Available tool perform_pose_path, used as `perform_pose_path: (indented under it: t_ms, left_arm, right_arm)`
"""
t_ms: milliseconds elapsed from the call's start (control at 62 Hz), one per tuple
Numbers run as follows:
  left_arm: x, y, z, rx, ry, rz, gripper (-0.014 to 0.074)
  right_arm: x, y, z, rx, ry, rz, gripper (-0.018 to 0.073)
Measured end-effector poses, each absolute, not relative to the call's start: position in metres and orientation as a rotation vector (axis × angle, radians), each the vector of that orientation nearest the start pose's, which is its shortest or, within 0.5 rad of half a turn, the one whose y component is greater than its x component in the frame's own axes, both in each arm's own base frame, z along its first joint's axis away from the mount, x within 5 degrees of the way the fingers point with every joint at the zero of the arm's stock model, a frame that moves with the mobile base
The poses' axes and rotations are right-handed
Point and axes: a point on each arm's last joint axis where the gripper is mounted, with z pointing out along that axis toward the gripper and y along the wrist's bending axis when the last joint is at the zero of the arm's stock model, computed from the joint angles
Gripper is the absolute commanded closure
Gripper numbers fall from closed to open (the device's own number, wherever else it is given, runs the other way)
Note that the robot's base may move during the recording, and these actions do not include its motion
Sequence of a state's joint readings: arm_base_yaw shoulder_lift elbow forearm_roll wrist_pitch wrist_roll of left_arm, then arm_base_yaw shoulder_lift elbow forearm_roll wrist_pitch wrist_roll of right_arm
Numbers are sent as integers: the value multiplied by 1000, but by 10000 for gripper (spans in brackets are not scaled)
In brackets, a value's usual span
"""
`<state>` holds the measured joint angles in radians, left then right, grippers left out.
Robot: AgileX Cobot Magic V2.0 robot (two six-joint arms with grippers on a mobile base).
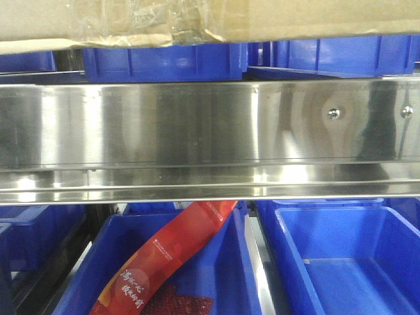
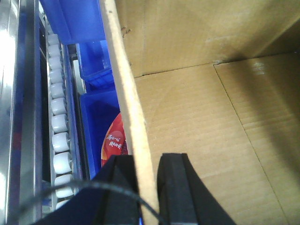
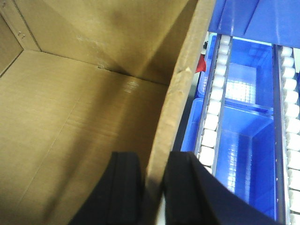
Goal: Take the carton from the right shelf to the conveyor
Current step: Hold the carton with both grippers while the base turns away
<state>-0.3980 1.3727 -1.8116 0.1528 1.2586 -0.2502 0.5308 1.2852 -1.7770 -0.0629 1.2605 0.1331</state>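
The carton [image 1: 197,20] is brown cardboard with wrinkled clear tape; its lower edge fills the top of the front view, just above the right shelf's shiny steel rail [image 1: 197,125] with two bolt heads. The left wrist view looks down into the open carton [image 2: 197,117], and my left gripper [image 2: 146,187] is shut on its left wall, one black finger outside and one inside. My right gripper [image 3: 154,187] is shut the same way on the right wall of the carton [image 3: 70,103]. The conveyor is out of view.
Blue plastic bins [image 1: 348,262] sit under the rail, one holding a red snack packet [image 1: 177,249]. More blue bins [image 1: 164,62] stand behind the rail. White roller tracks [image 2: 60,126] [image 3: 213,112] run beside the carton on both sides.
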Motion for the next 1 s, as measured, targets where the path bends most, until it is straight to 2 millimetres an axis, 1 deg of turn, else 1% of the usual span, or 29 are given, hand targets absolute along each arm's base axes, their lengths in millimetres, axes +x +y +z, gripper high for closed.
perform_pose_path:
  t_ms: [999]
  left_arm:
    - [240, -85, 494, 147, 2278, -133, 605]
  right_arm:
    - [198, 110, 504, -436, 2213, 283, 629]
